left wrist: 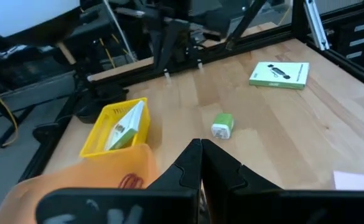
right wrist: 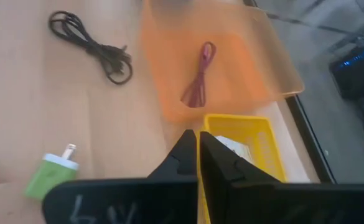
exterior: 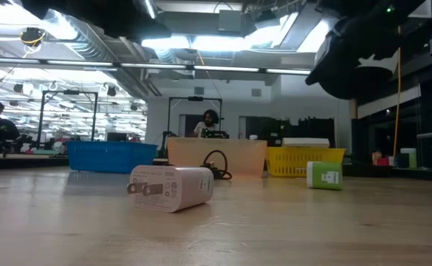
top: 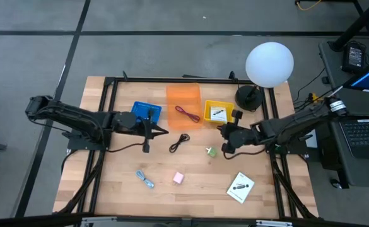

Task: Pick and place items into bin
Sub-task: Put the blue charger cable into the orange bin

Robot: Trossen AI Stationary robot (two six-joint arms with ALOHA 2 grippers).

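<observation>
Three bins were seen in a row at the far side of the wooden tabletop (top: 108,189): a blue bin (top: 146,111), an orange bin (top: 183,105) and a yellow bin (top: 217,111). A reddish cable (top: 187,113) lay inside the orange bin, and a white card (top: 218,113) lay in the yellow bin.

The left hand (top: 156,131) was held just in front of the blue bin, its fingers pressed together and nothing pinched between them, as the left wrist view showed. A black cable (top: 180,142) lay coiled on the tabletop just beside that hand, toward the middle, apart from the fingertips.

The right hand (top: 224,142) was held in front of the yellow bin, its fingers likewise pressed together and empty in the right wrist view. A small green charger (top: 210,151) lay on the tabletop near this hand, slightly toward the near edge and the middle, not touched by it.

Farther toward the near edge, well apart from both hands, three more items were left on the wood: a blue piece (top: 145,180) on the left, a pink piece (top: 178,178) near the middle, and a second white card (top: 240,187) with black marks on the right. In the low view the pink piece showed as a pale plug adapter lying on its side, its prongs pointing left.

A black lamp with a white globe (top: 269,64) stood at the far right corner.
</observation>
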